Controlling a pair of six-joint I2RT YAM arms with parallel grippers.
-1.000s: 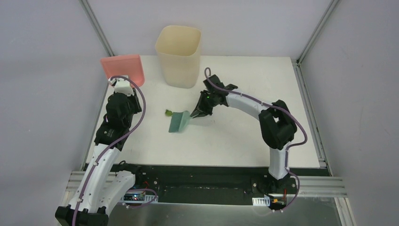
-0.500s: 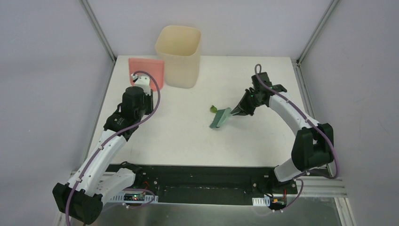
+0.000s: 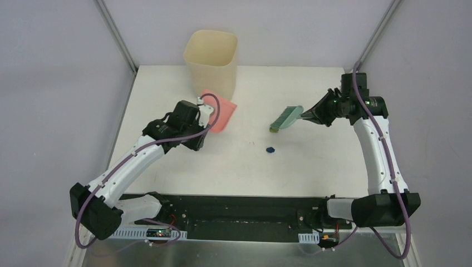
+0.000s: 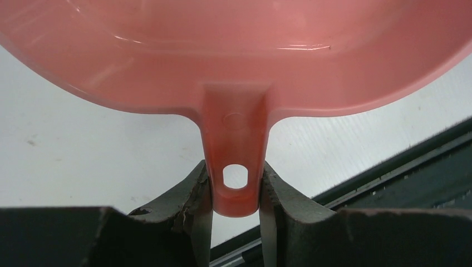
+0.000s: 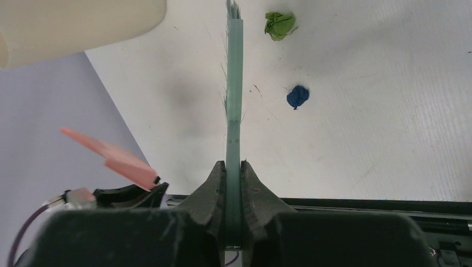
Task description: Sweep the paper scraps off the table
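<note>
Top external view gives you two paper scraps on the white desk (image 3: 167, 161): a navy scrap (image 3: 270, 149) lying alone near the middle, and a green scrap (image 3: 274, 130) just beside the bristle end of the teal hand brush (image 3: 286, 118), though you cannot tell from here whether they touch. The pink dustpan (image 3: 218, 110) sits tilted by the foot of the cream bin (image 3: 210, 61), well apart from both scraps and to their left. Left wrist view shows you the left hand (image 4: 235, 192) clenched on the dustpan's handle, one finger on each side of the tab with the hanging hole, the pan's inside filling the upper frame. No scraps appear in this view. Right wrist view shows the right hand (image 5: 234, 169) pinched tight on the brush's thin handle, which you see edge-on and running straight away from you. The green scrap lies just right of the bristle tips, with the navy one nearer and also to the right. Judge these wads as very light, soft and springy, likely to skitter or roll when bristles flick them, and too small and loose to be worth pinching. Take them with the bristle tips, not the hand: set the brush down on the side of each scrap away from the pan, and bring the pan's lip flat to the desk close by so that a short, slow stroke carries them in.
</note>
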